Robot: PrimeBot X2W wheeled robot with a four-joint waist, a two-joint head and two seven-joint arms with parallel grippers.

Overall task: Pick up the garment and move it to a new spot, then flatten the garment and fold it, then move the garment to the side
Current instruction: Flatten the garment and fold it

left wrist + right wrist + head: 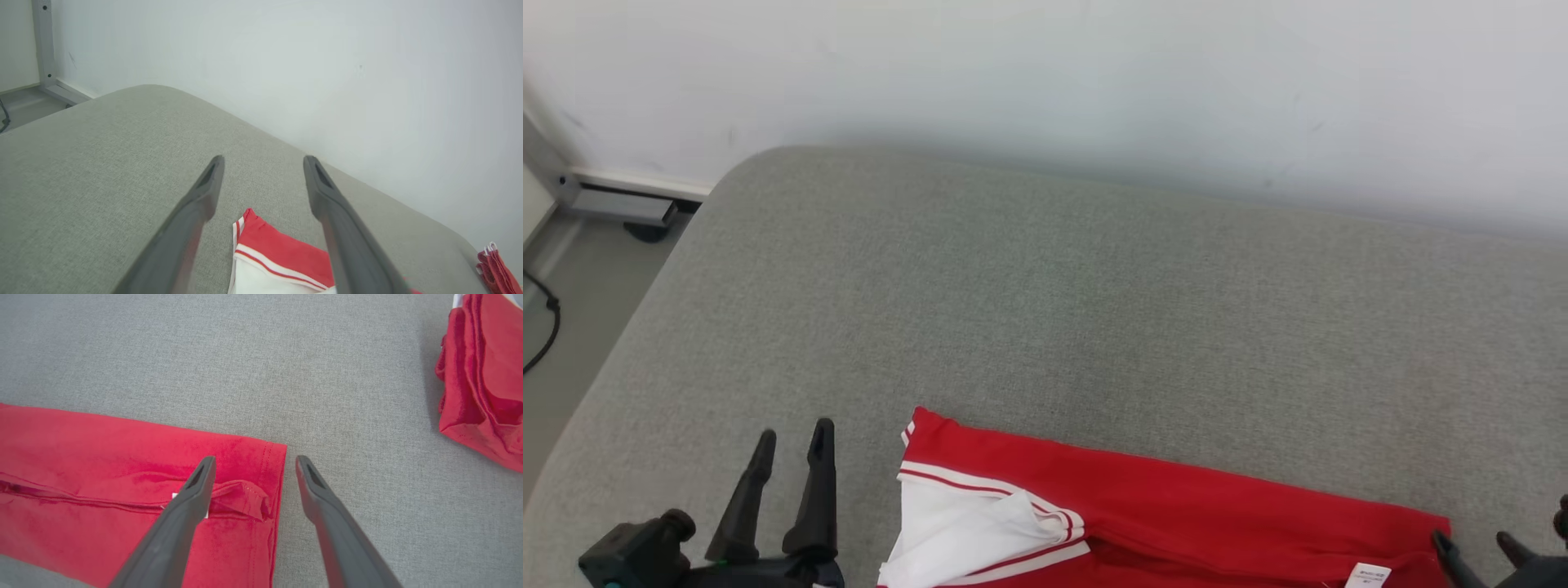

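while the left claw [795, 433] and right claw [1473, 539] stand wide and empty at the ends of the red garment [1176, 506], i judge we're mid-fold. next: regrip both ends, fold again.

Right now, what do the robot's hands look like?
Both jaws are two long, dark grey fingers that narrow to tips, each with a slot-like hollow near the tip. The left ones sit on a black wrist block with a teal spot.

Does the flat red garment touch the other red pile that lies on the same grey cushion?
Apart. The right wrist view shows a wide strip of bare grey cushion between the hemmed edge of the garment and the red pile.
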